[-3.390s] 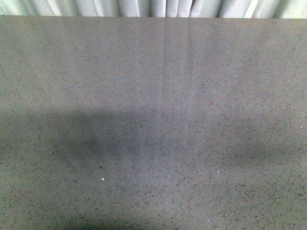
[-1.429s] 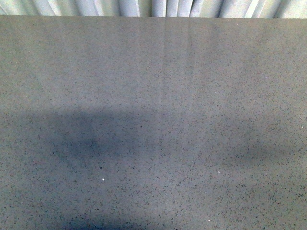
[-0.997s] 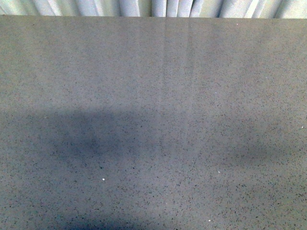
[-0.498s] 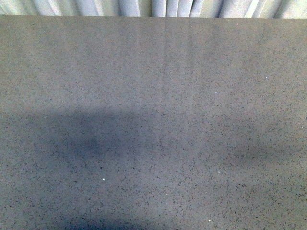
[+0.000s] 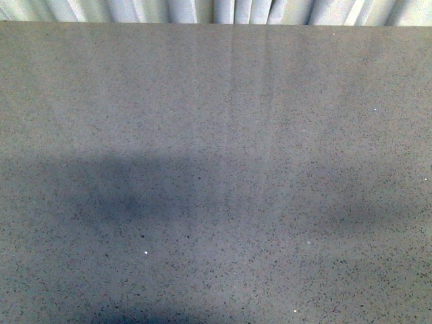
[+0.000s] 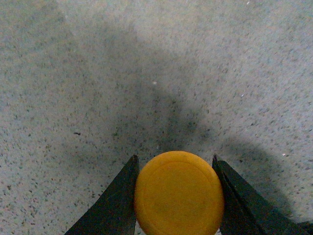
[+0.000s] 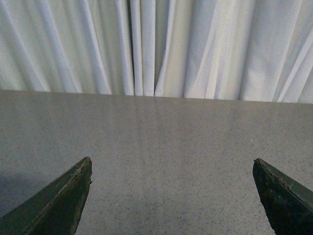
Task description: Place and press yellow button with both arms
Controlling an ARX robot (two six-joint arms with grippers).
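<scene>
Two steps make up the task, and neither looks finished; the yellow button (image 6: 179,193) is clamped between the left jaws, which close on either side of its round cap, seen from above in the left wrist view; whether its base touches the worktop (image 5: 216,135) cannot be told, since the cap hides everything under it; a soft shadow (image 6: 161,112) on the speckled grey surface beyond it suggests it hangs above the surface. Judging from this, the button is picked up but not yet set down, and the press is left to do. The right jaws stand wide apart and hold nothing, aimed across the worktop toward the far edge.

Room for moving looks plentiful; the front view shows bare grey worktop from near to far and left to right, with neither arm nor the button in sight, only two dim shadow patches (image 5: 128,196) nearer the robot. The one visible edge is the far one, where a pleated white curtain (image 7: 156,44) hangs just behind; the left, right and near edges lie outside the pictures.
</scene>
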